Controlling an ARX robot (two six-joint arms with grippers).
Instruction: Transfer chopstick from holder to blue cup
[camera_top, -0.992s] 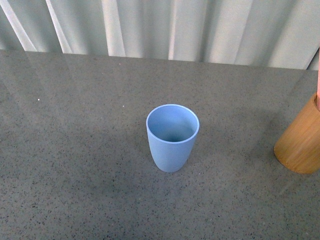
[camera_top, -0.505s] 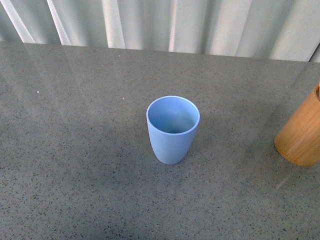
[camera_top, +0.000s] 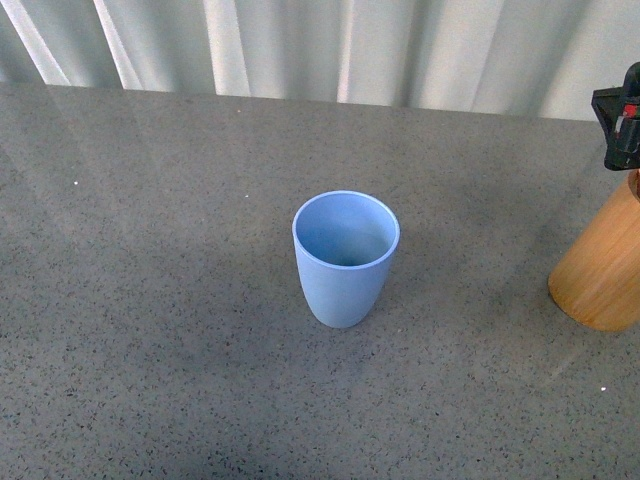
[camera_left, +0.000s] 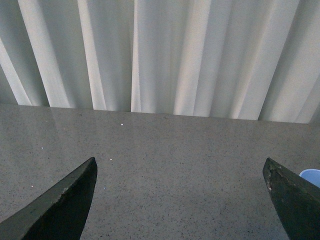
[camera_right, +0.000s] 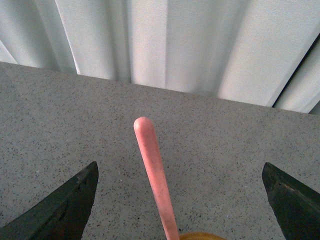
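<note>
The blue cup (camera_top: 345, 255) stands upright and empty at the middle of the grey table; a sliver of its rim shows in the left wrist view (camera_left: 311, 175). The wooden holder (camera_top: 603, 265) stands at the right edge. One pink chopstick (camera_right: 154, 172) rises from the holder's rim (camera_right: 202, 236) in the right wrist view. My right gripper (camera_right: 180, 167) is open, its jaws wide apart on either side of the chopstick's top, not touching it; part of it shows above the holder (camera_top: 621, 128). My left gripper (camera_left: 180, 161) is open and empty over bare table.
The grey speckled table (camera_top: 150, 330) runs back to a white pleated curtain (camera_top: 330, 45). The holder sits cut off by the right border of the front view.
My right gripper has come into the front view at the top right, above the holder. The front view shifted slightly a second ago. The cup and holder have not moved.
</note>
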